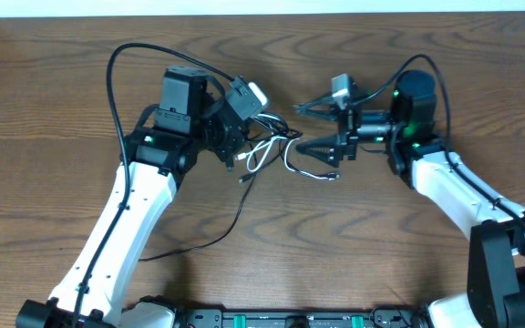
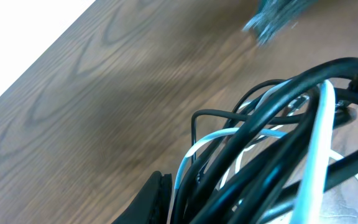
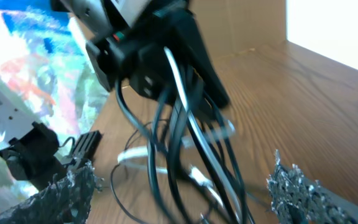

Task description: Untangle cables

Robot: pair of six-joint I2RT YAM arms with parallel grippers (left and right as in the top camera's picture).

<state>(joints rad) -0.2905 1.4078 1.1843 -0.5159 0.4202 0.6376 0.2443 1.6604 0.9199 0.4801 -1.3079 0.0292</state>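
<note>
Left gripper has its jaws pinching the tangled cables, black and white, near the middle of the table; strands hang below it; right gripper, just right of the tangle, has jaws spread wide, holding nothing.

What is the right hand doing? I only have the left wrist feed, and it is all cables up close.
Observer: The right hand is open. The cables hang in front of it, between its spread fingers, and none is gripped.
Operator: Does the bundle reach the table?
Observer: No. It hangs from the shut left hand, and its lower loops hang above the table.
Operator: Is any strand clear of the bundle?
Observer: A white cable hangs out above the table toward the right arm's side.
</note>
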